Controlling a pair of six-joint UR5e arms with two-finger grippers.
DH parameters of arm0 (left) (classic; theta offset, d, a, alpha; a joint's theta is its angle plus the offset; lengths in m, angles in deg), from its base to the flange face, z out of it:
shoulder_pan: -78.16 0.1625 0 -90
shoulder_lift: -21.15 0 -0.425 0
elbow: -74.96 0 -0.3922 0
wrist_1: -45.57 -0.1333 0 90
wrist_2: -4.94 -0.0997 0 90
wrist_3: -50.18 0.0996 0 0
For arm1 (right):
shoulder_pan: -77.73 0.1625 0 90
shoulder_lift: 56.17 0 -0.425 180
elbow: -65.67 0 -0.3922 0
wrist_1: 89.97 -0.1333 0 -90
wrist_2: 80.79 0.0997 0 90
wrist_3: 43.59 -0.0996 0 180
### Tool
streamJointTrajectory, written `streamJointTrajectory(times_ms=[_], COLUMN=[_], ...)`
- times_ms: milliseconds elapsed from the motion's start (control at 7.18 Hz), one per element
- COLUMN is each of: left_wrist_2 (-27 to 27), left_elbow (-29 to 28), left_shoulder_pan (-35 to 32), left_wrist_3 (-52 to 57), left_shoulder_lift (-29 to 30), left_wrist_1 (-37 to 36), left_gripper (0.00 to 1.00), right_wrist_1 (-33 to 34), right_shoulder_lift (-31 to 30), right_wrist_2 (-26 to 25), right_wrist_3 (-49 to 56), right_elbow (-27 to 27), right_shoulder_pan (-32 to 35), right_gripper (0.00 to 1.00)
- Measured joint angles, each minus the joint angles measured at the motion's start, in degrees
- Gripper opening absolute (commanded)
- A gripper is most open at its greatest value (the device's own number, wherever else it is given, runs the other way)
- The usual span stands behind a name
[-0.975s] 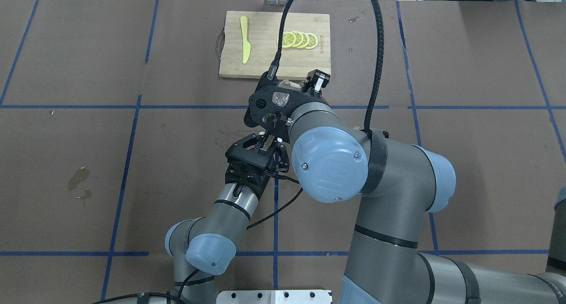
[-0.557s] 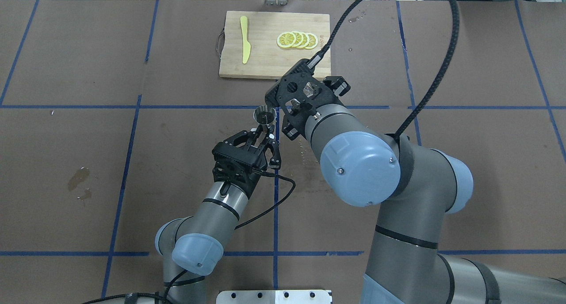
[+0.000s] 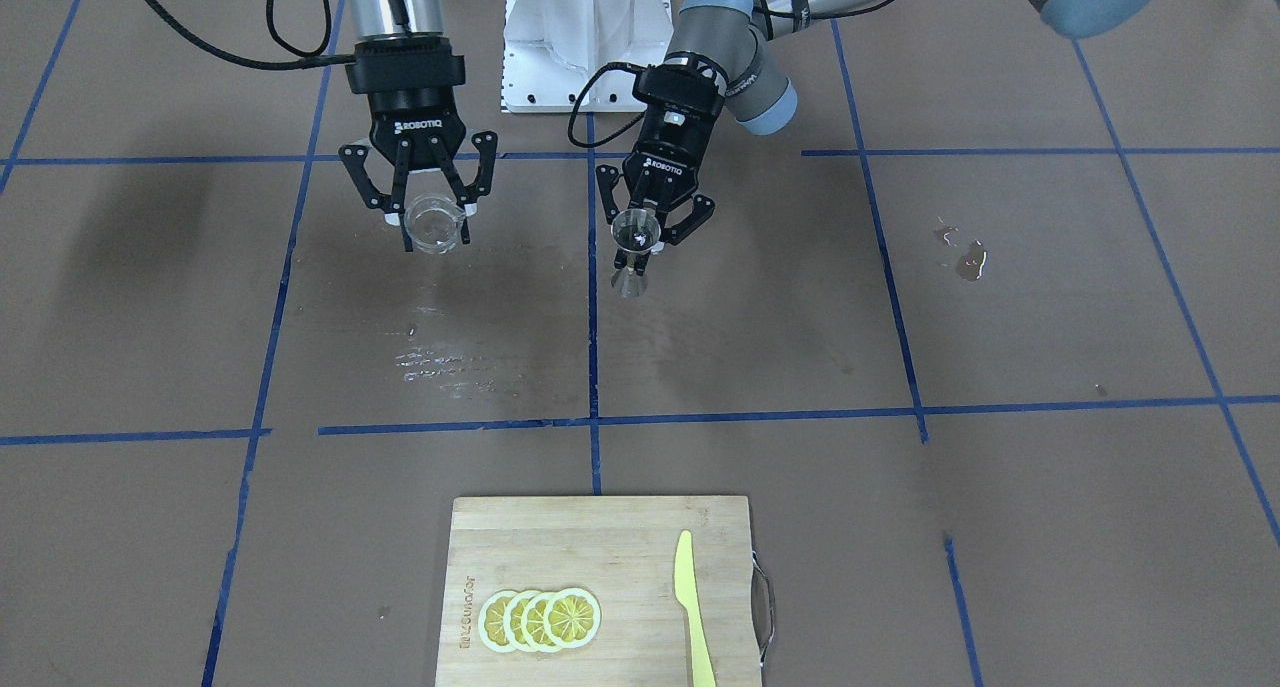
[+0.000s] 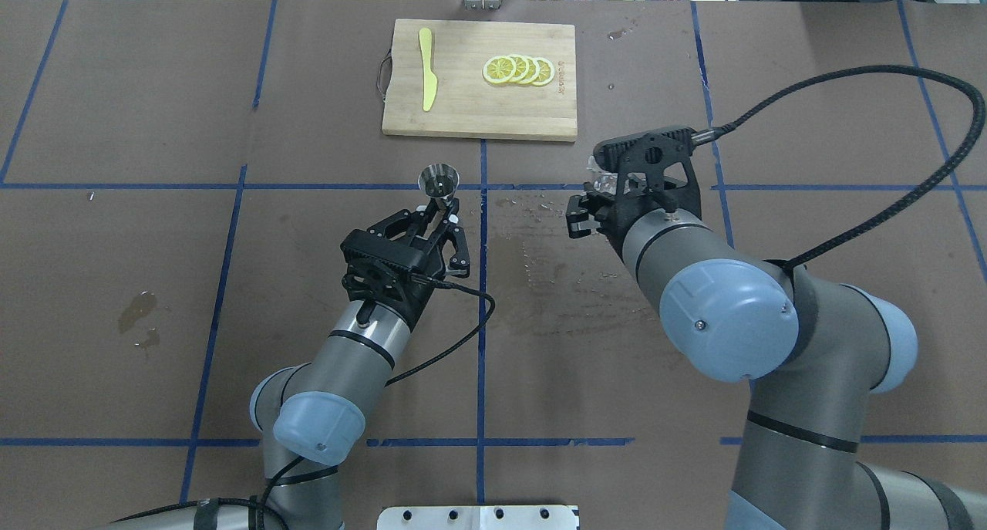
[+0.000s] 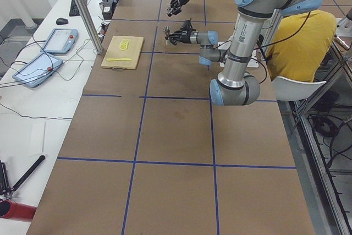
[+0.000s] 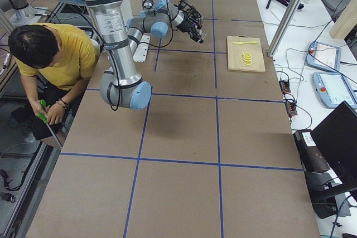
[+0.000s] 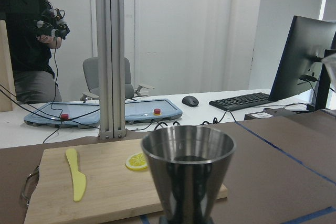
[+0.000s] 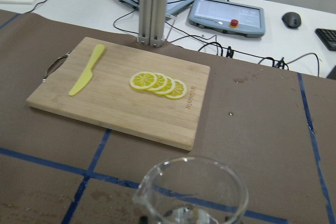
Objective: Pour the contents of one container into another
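My left gripper (image 4: 439, 215) is shut on the narrow waist of the silver jigger (image 4: 438, 181), which it holds upright just left of the centre tape line. In the front view the same gripper (image 3: 645, 239) and jigger (image 3: 636, 231) sit near the centre. The jigger's upper cone (image 7: 188, 166) shows at the bottom middle of the left wrist view; its contents do not show. My right gripper (image 3: 436, 217) is shut on the clear glass tumbler (image 3: 432, 233), upright and well apart from the jigger. Overhead, the wrist mount hides most of the glass (image 4: 601, 179). Its spouted rim (image 8: 191, 190) shows at the bottom of the right wrist view.
A bamboo cutting board (image 4: 470, 117) lies at the far middle with lemon slices (image 4: 518, 70) and a yellow plastic knife (image 4: 426, 69). Wet streaks (image 4: 555, 268) mark the paper between the arms. A small puddle (image 4: 137, 308) lies far left. A person (image 6: 53, 54) sits beside the robot.
My right arm has swung away to the right with the glass, which was earlier over the jigger. My left gripper has shifted slightly left, still on the jigger.
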Motion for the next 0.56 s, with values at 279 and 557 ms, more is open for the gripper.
streamJointTrajectory(times_ms=[279,557], left_wrist_2=[0.11,0.58], left_elbow=[0.61,1.07], left_shoulder_pan=[-1.96,-3.75], left_wrist_3=[-1.36,-5.34], left_shoulder_lift=[-4.21,-7.26], left_wrist_1=[0.01,0.07], left_gripper=[0.00,0.00], right_wrist_1=[0.00,-0.12], right_shoulder_lift=[-6.84,-11.91], right_wrist_2=[-5.29,-9.11], right_wrist_3=[-12.92,-22.35], right_elbow=[-0.93,-0.92], right_shoulder_pan=[-0.12,-0.55], right_gripper=[0.00,0.00])
